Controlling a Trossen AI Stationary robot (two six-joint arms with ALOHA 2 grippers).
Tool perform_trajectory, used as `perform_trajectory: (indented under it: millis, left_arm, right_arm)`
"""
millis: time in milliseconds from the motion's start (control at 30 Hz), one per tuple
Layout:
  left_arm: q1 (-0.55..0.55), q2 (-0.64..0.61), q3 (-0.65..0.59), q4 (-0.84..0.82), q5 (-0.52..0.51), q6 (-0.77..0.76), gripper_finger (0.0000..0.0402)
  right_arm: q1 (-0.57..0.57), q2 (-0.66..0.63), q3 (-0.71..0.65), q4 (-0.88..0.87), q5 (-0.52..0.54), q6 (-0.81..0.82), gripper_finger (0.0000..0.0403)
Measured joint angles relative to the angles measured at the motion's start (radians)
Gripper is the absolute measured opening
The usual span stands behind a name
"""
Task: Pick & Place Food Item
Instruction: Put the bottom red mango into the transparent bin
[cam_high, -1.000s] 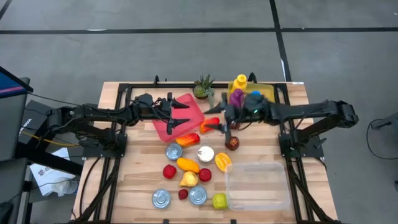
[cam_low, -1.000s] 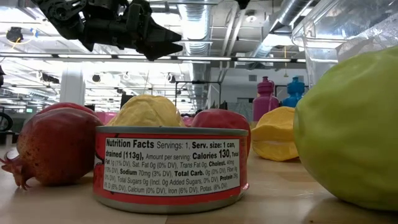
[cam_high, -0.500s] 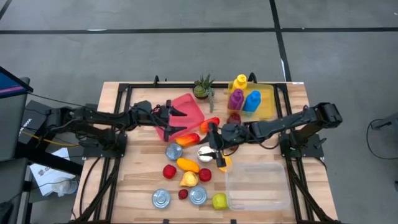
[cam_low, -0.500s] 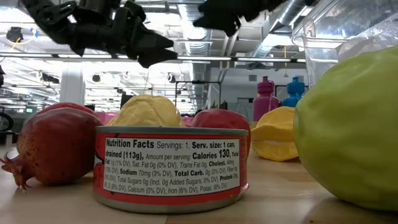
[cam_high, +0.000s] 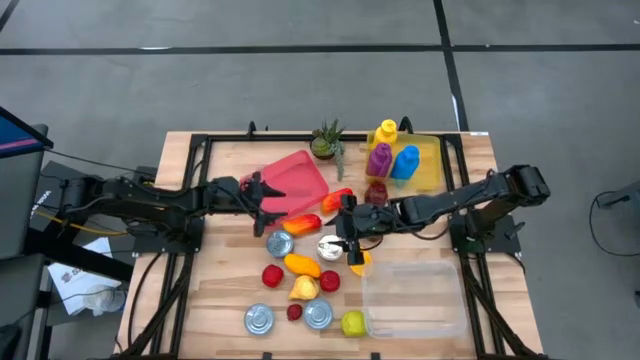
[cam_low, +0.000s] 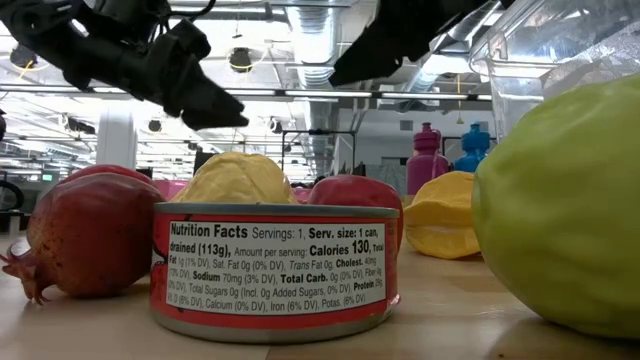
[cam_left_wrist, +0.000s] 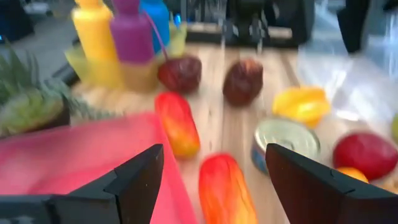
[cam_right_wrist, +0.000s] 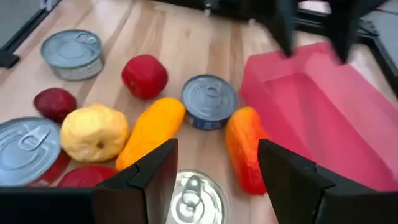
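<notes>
both arms have shifted over the last second: the right gripper (cam_high: 348, 243) swung away from the bottles to the middle of the table, and the left gripper (cam_high: 268, 206) drew back toward its own side along the near edge of the pink tray (cam_high: 300, 172).

right fingers (cam_right_wrist: 140, 180) are spread with nothing between them. they hang over the white-topped can (cam_high: 331, 246), just beside the yellow fruit (cam_high: 358, 260). left fingers (cam_left_wrist: 137, 180) are also parted and empty, above the tray's rim.

between the two grippers lies the red-orange pepper (cam_high: 302, 224), the likeliest food item to go for, though the task does not name one. it rests on the wood touching the tray's near edge, long axis running roughly across the table from left arm to right arm. in the left wrist view the pepper (cam_left_wrist: 222, 186) sits straight ahead between the fingers, pointing away from them, so the jaws are lined up with its narrow width but still above and short of it. in the right wrist view it (cam_right_wrist: 244, 148) lies ahead and off to one side.

by my reading the left gripper is nearer and better lined up; it needs mainly to drop and close.
</notes>
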Motion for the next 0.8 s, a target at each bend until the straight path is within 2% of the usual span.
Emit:
perform_trajectory:
  millis: [233,633,800]
  left_arm:
    - [-0.083,0.037,0.066,-0.17,-0.061,-0.026,0.0278]
    - [-0.13,0.255,0.241,-0.294,-0.117,0.005,0.0278]
    - [-0.131,0.313,0.287,-0.348,-0.156,0.026,0.0278]
  right_arm:
    - [0.003,0.003,0.0,-0.059,0.0,0.011,0.0212]
    - [0.022,0.003,0.0,-0.117,0.002,0.026,0.0212]
    - [0.063,0.003,0.0,-0.123,0.085,0.021,0.0212]
